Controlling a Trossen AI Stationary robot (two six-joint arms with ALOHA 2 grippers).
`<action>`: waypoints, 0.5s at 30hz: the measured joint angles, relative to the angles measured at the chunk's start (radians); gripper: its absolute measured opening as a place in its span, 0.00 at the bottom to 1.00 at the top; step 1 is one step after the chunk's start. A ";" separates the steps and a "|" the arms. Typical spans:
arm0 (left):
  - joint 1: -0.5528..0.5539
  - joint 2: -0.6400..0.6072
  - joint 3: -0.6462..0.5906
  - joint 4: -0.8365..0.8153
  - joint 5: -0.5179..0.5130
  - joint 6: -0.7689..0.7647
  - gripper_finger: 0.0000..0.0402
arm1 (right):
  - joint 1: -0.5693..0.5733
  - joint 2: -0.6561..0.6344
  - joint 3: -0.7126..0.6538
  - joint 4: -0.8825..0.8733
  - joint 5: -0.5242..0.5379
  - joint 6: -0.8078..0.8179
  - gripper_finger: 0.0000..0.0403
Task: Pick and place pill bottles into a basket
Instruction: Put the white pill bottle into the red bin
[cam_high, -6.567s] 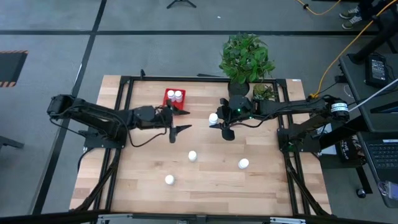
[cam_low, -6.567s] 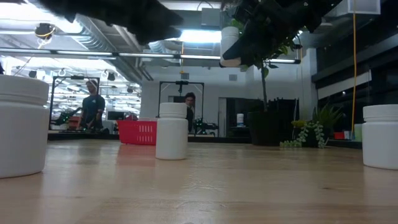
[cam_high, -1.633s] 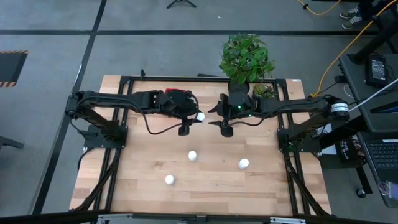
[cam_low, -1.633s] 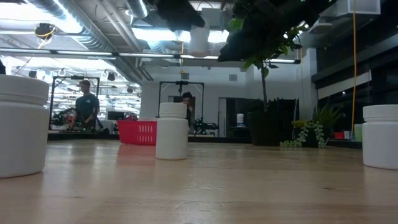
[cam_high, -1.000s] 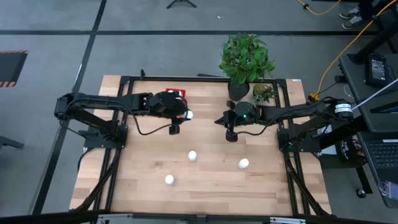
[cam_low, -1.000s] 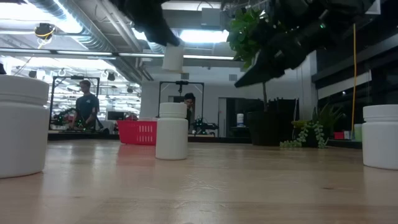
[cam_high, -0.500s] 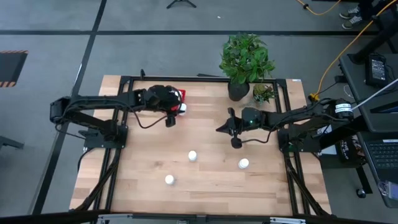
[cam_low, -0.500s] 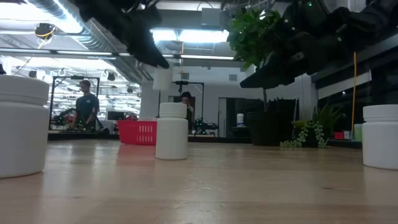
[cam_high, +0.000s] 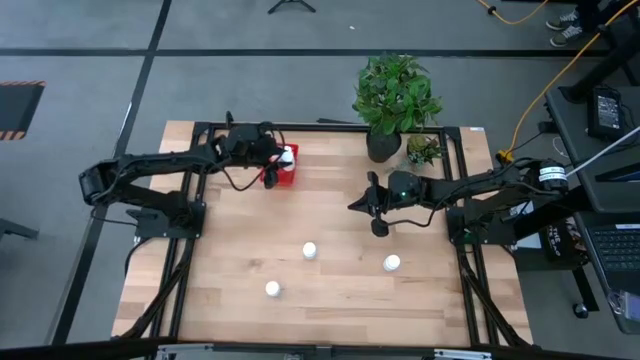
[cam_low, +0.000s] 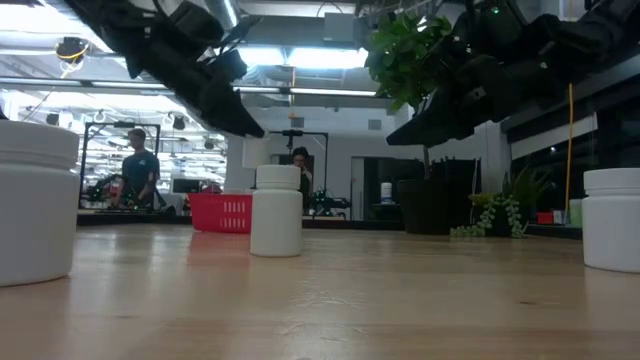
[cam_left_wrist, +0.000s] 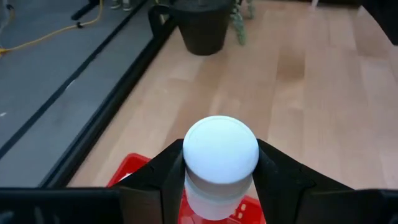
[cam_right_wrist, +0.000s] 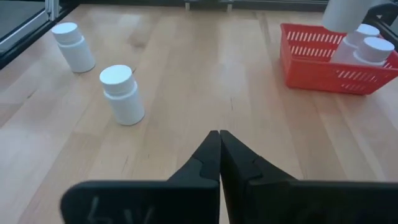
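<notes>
Carrying a bottle (cam_left_wrist: 221, 155) clamped between its fingers, the left gripper (cam_high: 278, 160) has moved over the red basket (cam_high: 277, 178) at the worktop's (cam_high: 330, 290) far edge. Three bottles (cam_high: 310, 250) stand on the worktop. The right gripper (cam_high: 375, 215) hovers mid-worktop, fingers closed and empty.

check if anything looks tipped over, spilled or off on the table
Nothing stands out. The three loose pill bottles on the table stand upright, the two in the red basket do too. The left gripper holds another bottle upright over the basket; the right gripper is shut and empty.
</notes>
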 joint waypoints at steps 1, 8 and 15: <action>0.004 0.000 -0.010 0.017 0.000 -0.007 0.38 | 0.000 0.000 0.000 0.000 0.000 0.000 0.01; 0.004 0.000 -0.083 0.095 -0.048 -0.030 0.38 | 0.000 0.000 0.000 0.000 0.000 0.001 0.01; 0.004 0.001 -0.139 0.177 -0.070 -0.039 0.38 | 0.000 0.000 0.000 -0.001 0.000 -0.001 0.01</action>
